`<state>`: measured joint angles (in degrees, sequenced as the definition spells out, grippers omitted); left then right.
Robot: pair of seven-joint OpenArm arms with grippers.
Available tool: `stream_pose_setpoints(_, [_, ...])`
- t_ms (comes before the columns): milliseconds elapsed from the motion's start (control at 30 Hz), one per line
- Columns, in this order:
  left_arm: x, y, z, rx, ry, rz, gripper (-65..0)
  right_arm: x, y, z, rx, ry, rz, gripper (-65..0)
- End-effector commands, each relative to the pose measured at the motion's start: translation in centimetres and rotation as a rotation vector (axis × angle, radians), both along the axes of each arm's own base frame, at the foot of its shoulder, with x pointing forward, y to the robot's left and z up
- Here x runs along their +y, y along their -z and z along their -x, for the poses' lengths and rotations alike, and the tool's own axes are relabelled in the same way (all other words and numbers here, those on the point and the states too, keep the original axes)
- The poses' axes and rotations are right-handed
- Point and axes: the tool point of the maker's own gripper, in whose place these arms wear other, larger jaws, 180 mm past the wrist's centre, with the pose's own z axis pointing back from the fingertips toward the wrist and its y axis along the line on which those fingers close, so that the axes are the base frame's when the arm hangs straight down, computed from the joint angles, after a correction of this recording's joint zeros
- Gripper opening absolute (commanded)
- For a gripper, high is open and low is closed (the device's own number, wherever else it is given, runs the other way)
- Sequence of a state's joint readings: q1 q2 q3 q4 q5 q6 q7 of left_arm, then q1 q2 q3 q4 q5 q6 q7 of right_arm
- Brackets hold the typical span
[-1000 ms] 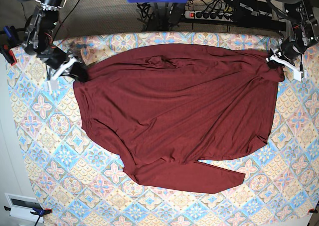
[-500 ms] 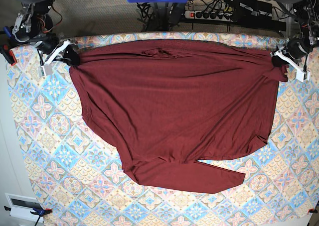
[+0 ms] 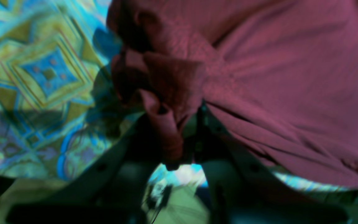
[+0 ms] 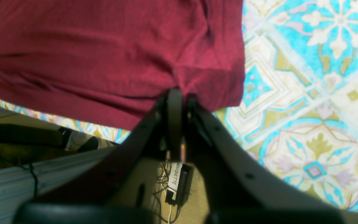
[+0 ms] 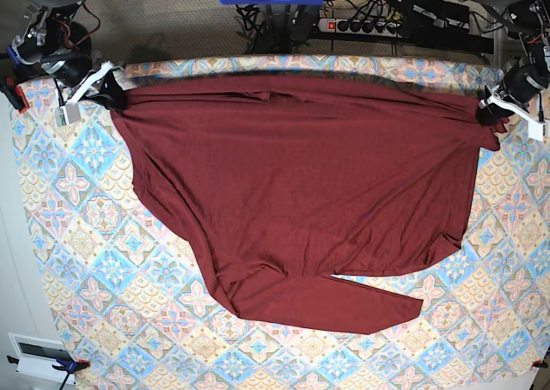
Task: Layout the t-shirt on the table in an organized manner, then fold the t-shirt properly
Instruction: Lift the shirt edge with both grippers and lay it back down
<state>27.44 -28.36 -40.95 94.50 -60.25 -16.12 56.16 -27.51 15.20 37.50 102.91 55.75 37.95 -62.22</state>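
The dark maroon t-shirt [image 5: 301, 184] lies spread across the table [image 5: 94, 261], its far edge pulled taut between my two grippers, with one sleeve [image 5: 344, 302] lying flat at the near side. My right gripper [image 5: 101, 91] at the far left is shut on the t-shirt's corner; in the right wrist view its fingers [image 4: 176, 102] pinch the maroon fabric [image 4: 104, 53]. At the far right my left gripper [image 5: 491, 113] is shut on the t-shirt's other corner, where a bunched fold [image 3: 163, 102] hangs between the fingers [image 3: 204, 124].
Beyond the table's far edge runs a power strip [image 5: 361, 25] among cables on the floor. A small white box [image 5: 34, 356] sits off the table's near left corner. Patterned cloth shows bare along the left, near and right sides of the shirt.
Both grippers have drawn outward, the right one also toward the far edge, stretching the t-shirt's far edge straighter and wider. The folds near the collar have flattened.
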Motion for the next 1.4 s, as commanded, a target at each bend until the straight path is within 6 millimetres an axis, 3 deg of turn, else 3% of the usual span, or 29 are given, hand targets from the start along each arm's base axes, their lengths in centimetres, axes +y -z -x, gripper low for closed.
stream_pose_setpoints(0, [0.8, -1.3, -0.6, -0.041, -0.011, -0.022, -65.0, -0.4, -1.1, -0.7, -0.042, -0.008, 0.014, -65.0])
stream_pose_setpoints(167, [0.0, -1.4, -1.8, -0.092, -0.042, 0.017, -65.0, -1.2, -1.4, -1.0, -0.053, 0.013, 0.022, -65.0])
stream_pose_setpoints(367, [-1.2, -1.5, -3.5, -0.148, -0.074, 0.068, -65.0, -1.3, -4.1, -5.5, -0.185, 0.019, 0.019, -65.0])
stream_pose_setpoints(500, [-1.0, -0.9, -4.3, -0.146, -0.094, 0.059, -65.0, -1.8, -2.3, -5.1, -0.120, 0.037, -0.004, -65.0])
stream_pose_setpoints(633, [-0.3, 0.3, -4.9, -0.125, -0.124, 0.045, -65.0, -2.0, -3.3, -7.2, -0.167, 0.048, -0.016, -65.0])
stream_pose_setpoints(833, [-0.2, 0.4, -6.0, -0.137, -0.141, 0.058, -65.0, -2.7, -2.7, -8.1, -0.151, 0.060, 0.011, -65.0])
stream_pose_setpoints(967, [-0.5, -0.1, -7.1, -0.170, -0.146, 0.070, -65.0, -3.2, -3.0, -9.2, -0.159, 0.063, 0.046, -65.0])
stream_pose_setpoints(1367, [-2.3, 1.2, -8.7, -0.150, -0.160, 0.045, -65.0, -3.8, -1.6, -10.2, -0.129, 0.098, 0.001, -65.0])
